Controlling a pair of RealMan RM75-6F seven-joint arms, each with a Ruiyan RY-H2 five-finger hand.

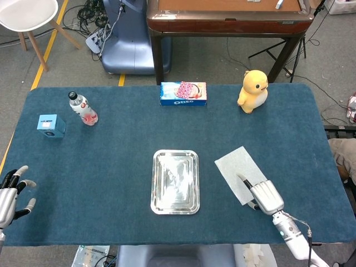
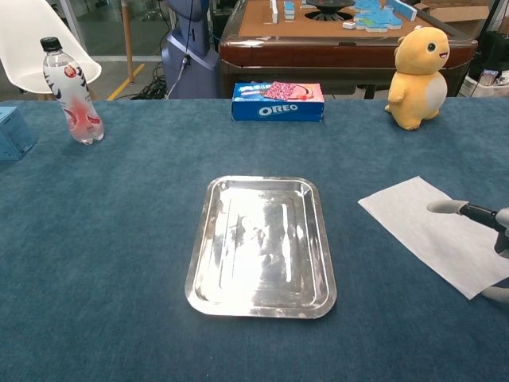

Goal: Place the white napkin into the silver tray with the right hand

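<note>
We find the white napkin (image 1: 240, 172) lying flat on the blue bench (image 1: 111, 167), toward the near right part of the surface and well short of the right edge. It sits beside the silver tray (image 1: 175, 181), apart from it, with bare bench between the two. The tray lies near the middle of the bench, closer to the near edge, and holds nothing.

The right hand (image 1: 265, 196) rests palm-down over the near corner of the napkin, with one finger stretched forward onto the sheet. In the chest view we see that fingertip (image 2: 441, 207) lying on the napkin. We see that the hand is not gripping the sheet, only touching it.

The left hand (image 1: 12, 192) sits at the near left corner of the bench, fingers spread, holding nothing.

Along the far edge we note an Oreo box (image 1: 183, 93) near the centre and a yellow plush toy (image 1: 253, 90) to its right. Toward the far left corner stand a plastic bottle (image 1: 82, 108) and, nearer the left edge, a small blue box (image 1: 50, 125).
</note>
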